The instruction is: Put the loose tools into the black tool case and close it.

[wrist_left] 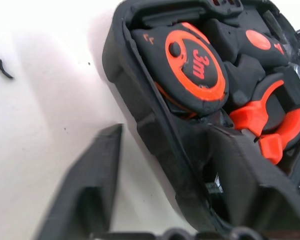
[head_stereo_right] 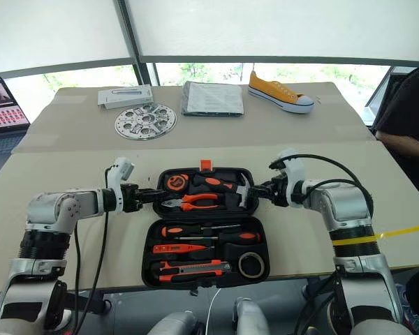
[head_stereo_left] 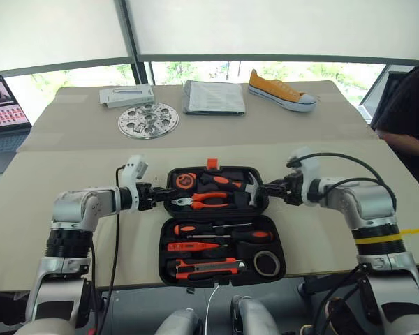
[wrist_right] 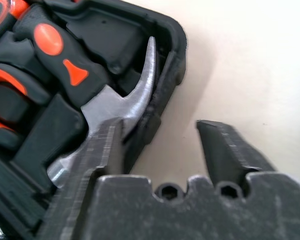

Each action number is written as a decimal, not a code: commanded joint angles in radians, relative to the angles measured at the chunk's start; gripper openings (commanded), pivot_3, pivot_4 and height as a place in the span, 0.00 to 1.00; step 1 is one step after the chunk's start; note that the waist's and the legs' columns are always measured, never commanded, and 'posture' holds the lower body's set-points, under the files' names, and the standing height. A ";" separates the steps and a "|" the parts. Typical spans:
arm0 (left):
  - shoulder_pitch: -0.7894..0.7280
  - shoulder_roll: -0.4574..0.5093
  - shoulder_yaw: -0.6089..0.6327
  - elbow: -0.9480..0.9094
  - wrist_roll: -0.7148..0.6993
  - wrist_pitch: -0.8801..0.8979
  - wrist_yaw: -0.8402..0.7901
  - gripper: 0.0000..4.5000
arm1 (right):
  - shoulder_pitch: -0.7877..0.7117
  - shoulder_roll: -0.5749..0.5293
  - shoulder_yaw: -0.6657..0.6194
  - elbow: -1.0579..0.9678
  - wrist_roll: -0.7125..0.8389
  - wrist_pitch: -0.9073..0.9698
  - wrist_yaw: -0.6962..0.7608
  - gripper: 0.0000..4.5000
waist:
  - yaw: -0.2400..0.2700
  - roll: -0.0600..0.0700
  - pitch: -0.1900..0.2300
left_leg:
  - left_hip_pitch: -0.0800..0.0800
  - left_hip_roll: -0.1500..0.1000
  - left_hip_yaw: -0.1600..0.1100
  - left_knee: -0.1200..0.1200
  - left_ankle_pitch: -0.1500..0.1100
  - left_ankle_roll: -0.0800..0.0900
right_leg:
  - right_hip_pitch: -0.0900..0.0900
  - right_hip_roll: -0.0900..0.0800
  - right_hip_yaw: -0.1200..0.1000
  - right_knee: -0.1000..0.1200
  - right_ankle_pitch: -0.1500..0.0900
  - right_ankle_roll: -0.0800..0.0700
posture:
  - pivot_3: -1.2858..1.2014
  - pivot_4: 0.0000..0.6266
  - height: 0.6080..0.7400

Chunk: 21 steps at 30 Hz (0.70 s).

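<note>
The black tool case (head_stereo_left: 221, 216) lies open near the table's front edge. Its near half holds two long screwdrivers (head_stereo_left: 185, 229) (head_stereo_left: 258, 236), a small orange screwdriver (head_stereo_left: 192, 246), a utility knife (head_stereo_left: 206, 267) and a dark tape roll (head_stereo_left: 267, 263). The far half holds a tape measure (wrist_left: 195, 65), pliers (head_stereo_left: 208, 201) and a hammer (wrist_right: 120, 107). My left gripper (head_stereo_left: 169, 193) is open and straddles the far half's left wall (wrist_left: 155, 145), one finger inside and one on the table. My right gripper (head_stereo_left: 267, 188) is open astride the right wall (wrist_right: 167, 75), one finger over the hammer head.
At the table's back lie a perforated metal disc (head_stereo_left: 148, 120), a grey box (head_stereo_left: 127, 95), a stack of papers (head_stereo_left: 214, 96) and a yellow shoe (head_stereo_left: 281, 91). A laptop (head_stereo_left: 3, 105) stands at the far left. A person's arm (head_stereo_left: 408, 143) rests at the right edge.
</note>
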 commanded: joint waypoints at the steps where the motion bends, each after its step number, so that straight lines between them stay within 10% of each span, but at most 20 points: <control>1: 0.018 0.004 0.000 -0.034 -0.006 0.000 -0.003 0.27 | 0.001 -0.008 -0.005 -0.018 -0.004 -0.009 0.002 0.27 | 0.004 0.001 -0.001 | 0.000 0.000 0.000 0.000 0.000 0.000 | 0.001 0.000 0.000 0.000 0.000 0.000 | 0.52 0.24 1.00; 5: 0.026 -0.002 -0.002 -0.048 -0.001 -0.020 -0.005 0.01 | 0.001 -0.008 0.003 -0.037 -0.010 -0.018 0.006 0.00 | 0.003 0.001 -0.002 | 0.003 0.000 0.000 0.000 -0.001 -0.002 | 0.004 0.000 0.000 -0.001 0.000 0.001 | 0.52 0.24 1.00; 21: -0.023 -0.057 0.033 -0.115 0.118 -0.572 0.004 0.01 | -0.068 0.056 -0.002 -0.120 -0.206 -0.532 -0.140 0.00 | 0.000 0.001 -0.002 | -0.003 0.000 0.001 0.001 0.000 -0.003 | -0.004 0.000 0.000 0.001 0.002 0.000 | 0.52 0.24 1.00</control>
